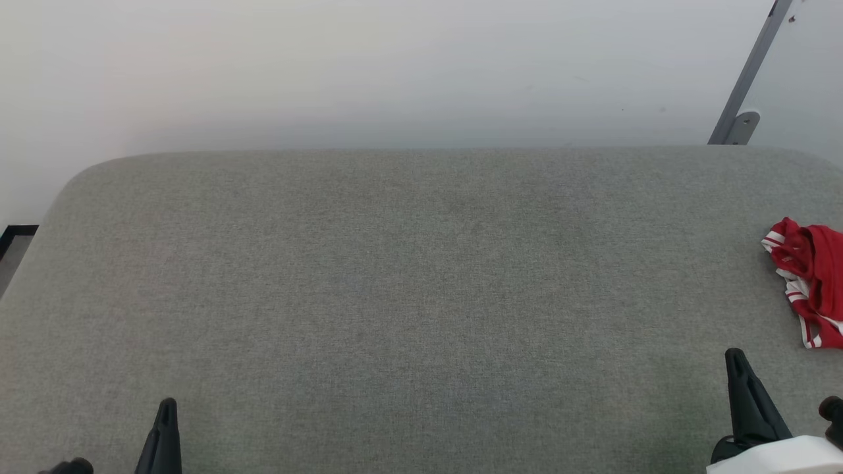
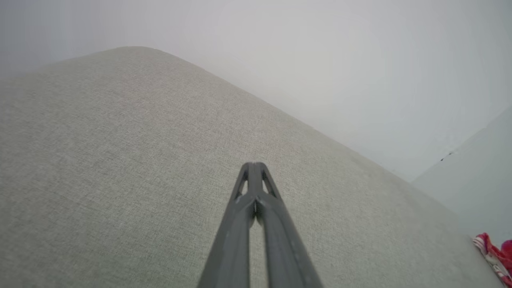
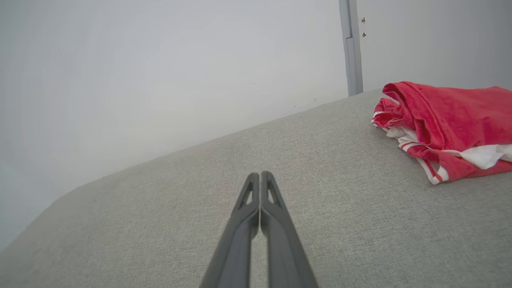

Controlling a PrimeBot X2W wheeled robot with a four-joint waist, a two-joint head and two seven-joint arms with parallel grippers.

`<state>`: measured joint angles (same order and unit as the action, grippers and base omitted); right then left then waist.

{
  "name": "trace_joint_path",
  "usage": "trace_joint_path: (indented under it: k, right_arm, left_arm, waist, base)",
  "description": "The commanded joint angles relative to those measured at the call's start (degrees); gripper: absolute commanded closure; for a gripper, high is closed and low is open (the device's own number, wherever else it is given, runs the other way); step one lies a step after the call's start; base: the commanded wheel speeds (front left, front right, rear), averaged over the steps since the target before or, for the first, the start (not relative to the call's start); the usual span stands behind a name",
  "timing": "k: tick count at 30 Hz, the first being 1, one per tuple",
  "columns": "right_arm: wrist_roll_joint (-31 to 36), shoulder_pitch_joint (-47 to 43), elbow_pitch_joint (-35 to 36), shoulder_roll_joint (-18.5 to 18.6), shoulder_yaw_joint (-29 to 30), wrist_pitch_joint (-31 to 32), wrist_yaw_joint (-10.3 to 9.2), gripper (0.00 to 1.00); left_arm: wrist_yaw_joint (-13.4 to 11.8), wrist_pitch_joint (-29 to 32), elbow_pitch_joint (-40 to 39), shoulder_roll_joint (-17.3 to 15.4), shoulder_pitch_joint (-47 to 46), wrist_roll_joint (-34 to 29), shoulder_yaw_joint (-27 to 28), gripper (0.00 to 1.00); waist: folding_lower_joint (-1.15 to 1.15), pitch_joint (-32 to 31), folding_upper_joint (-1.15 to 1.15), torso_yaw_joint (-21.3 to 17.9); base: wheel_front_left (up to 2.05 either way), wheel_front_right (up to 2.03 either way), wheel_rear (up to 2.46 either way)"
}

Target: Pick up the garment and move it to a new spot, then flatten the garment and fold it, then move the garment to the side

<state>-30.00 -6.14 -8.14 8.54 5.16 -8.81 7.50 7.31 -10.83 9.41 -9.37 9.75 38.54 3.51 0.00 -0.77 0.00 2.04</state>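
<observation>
The garment (image 1: 811,280) is a red shirt with white and red striped trim, lying folded at the far right edge of the grey table (image 1: 395,296). In the right wrist view the garment (image 3: 448,128) lies ahead and to the right of my right gripper (image 3: 260,175), whose fingers are pressed together with nothing between them. My right gripper (image 1: 735,355) rests low at the lower right, below the shirt and apart from it. My left gripper (image 2: 253,165) is shut and empty over bare fabric; it sits at the lower left (image 1: 167,403). A sliver of the garment (image 2: 494,256) shows at the far right.
The table has a grey woven fabric top with rounded far corners. A pale wall (image 1: 395,66) rises behind it. A grey metal post with a bracket (image 1: 741,99) stands at the back right. A dark strip of floor (image 1: 14,240) shows past the left edge.
</observation>
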Motion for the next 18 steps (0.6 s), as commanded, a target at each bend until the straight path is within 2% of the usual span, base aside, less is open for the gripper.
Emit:
trace_joint_path:
  k: [1, 18]
  right_arm:
    - [-2.15, 1.66, 0.39, 0.04, 0.19, 0.51, 0.0, 1.0]
    - [-16.25, 4.29, -1.0, -1.28, 0.47, 4.01, 0.0, 1.0]
  left_arm:
    - [0.04, 0.43, -0.55, -0.36, -1.66, 1.86, 0.44, 1.0]
    - [0.08, 4.32, 0.6, 1.11, -5.11, 14.18, 0.98, 1.0]
  waist:
    - [0.0, 0.01, 0.0, -0.03]
    - [0.0, 0.16, 0.0, -0.34]
  base:
    - [0.0, 0.0, 0.0]
    - [0.0, 0.0, 0.0]
